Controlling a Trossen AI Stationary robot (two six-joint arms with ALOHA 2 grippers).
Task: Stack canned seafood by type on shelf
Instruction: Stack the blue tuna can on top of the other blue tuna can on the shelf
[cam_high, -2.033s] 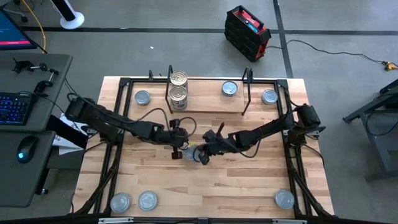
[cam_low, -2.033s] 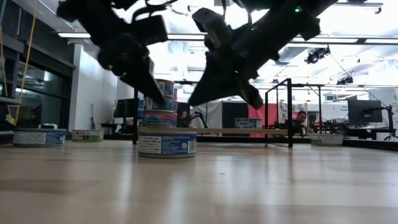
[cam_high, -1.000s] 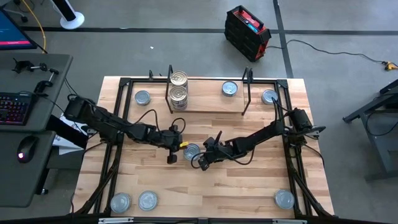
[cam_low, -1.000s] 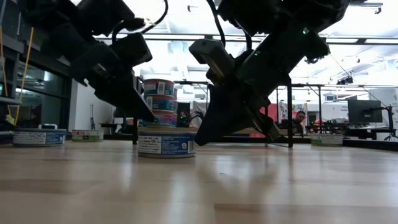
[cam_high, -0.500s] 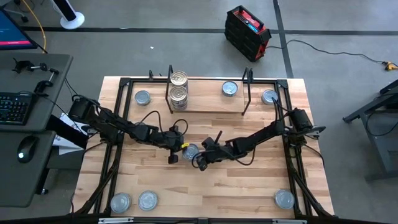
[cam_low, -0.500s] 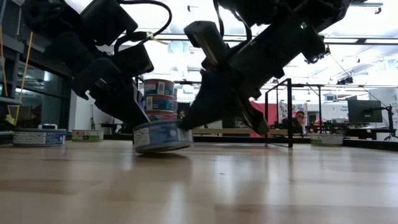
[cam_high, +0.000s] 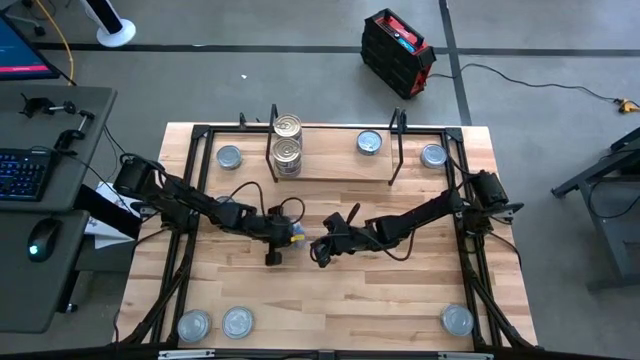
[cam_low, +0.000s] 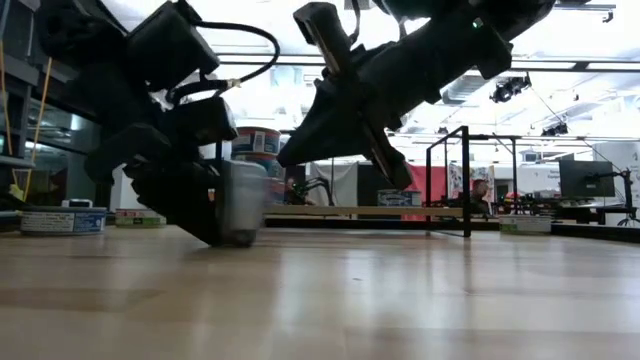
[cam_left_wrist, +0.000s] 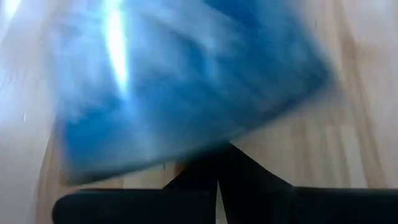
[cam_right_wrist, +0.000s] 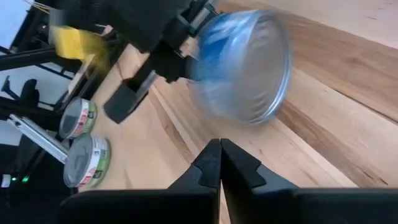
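A blue-labelled tin with a silver lid stands tipped up on its rim on the table, between my two grippers near the table's middle. In the low view this tin sits right against my left gripper, which is shut. My right gripper is also shut. It hovers just right of the tin, facing the lid, and touches nothing. The shelf stands at the far edge and carries stacked gold tins at its left end. My left gripper comes in low from the table's left, and its shut fingers point at the tin's blue side wall. The tin leans toward it with its rim on the table. The gripper's body hides the exact place of touch.
Loose silver tins lie at the far left, far middle, far right, near left and near right. The shelf's black wire uprights and the black frame rails border the work area.
One second ago the tin lay flat on the table between both grippers. The right gripper then moved toward the table's left and rose, and the tin tipped up from its right side. It now stands on its rim, shifted left against the left gripper.
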